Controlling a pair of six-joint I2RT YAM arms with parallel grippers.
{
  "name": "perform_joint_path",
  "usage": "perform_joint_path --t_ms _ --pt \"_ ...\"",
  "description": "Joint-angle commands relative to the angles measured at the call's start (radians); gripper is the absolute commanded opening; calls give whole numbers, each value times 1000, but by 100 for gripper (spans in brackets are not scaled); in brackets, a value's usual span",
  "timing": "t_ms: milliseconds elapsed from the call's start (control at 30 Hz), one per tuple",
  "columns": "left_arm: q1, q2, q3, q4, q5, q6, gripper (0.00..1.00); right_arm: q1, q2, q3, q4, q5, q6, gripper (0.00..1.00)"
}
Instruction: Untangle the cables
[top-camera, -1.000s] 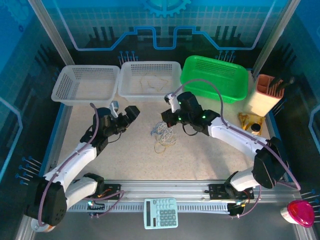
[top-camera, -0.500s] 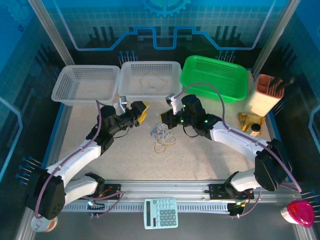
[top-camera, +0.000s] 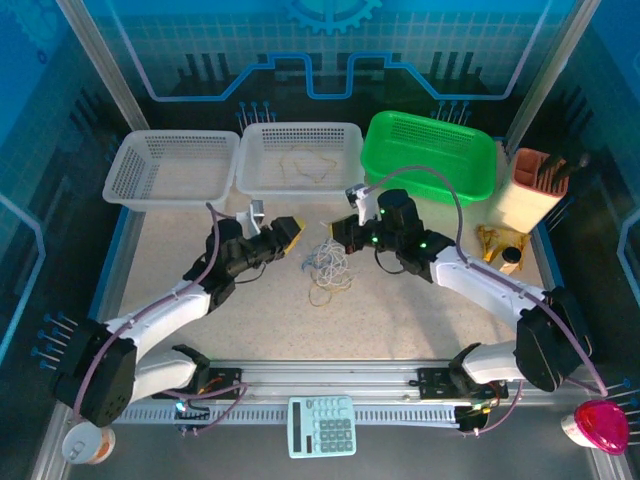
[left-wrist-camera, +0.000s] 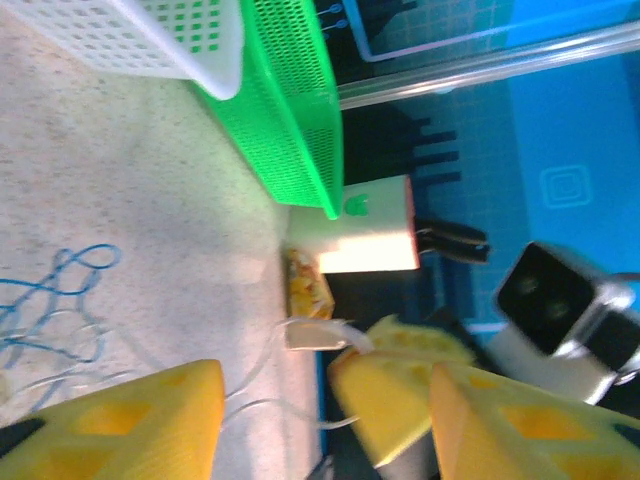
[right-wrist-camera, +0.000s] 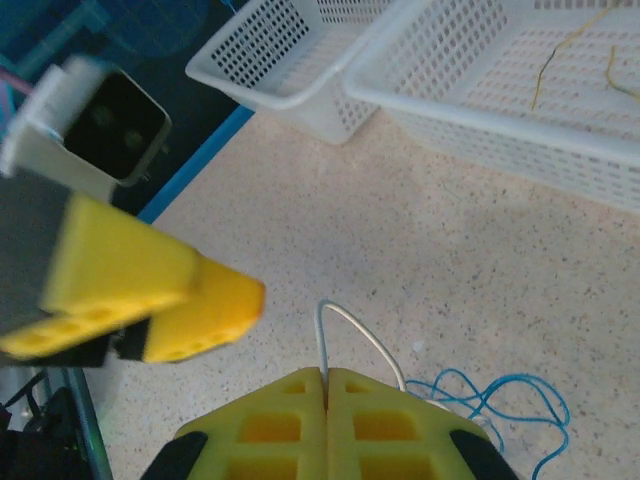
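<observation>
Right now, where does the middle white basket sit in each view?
Top external: middle white basket upper centre, between the left white basket and green basket.
Left wrist: top left corner, beside the green basket.
Right wrist: upper right, yellowish cable inside.
Shared landmark: the blue cable.

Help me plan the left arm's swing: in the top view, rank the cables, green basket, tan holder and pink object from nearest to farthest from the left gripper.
Measured from the left gripper:
1. cables, just to its right, slightly nearer the arm bases.
2. green basket, at the back right.
3. tan holder, far right, beside that basket.
4. pink object, at the near right corner.
</observation>
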Motion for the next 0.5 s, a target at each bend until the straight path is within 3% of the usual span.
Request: perform_joint_path --t_ms 0,200,467 --pt "-11 34 -9 40 30 151 47 -21 -38 -21 107 -90 74 0" --pt "-35 91 38 47 64 213 43 -34 -40 -20 147 -156 117 0" --pt "-65 144 99 68 82 252 42 -36 -41 -20 132 -154 112 0"
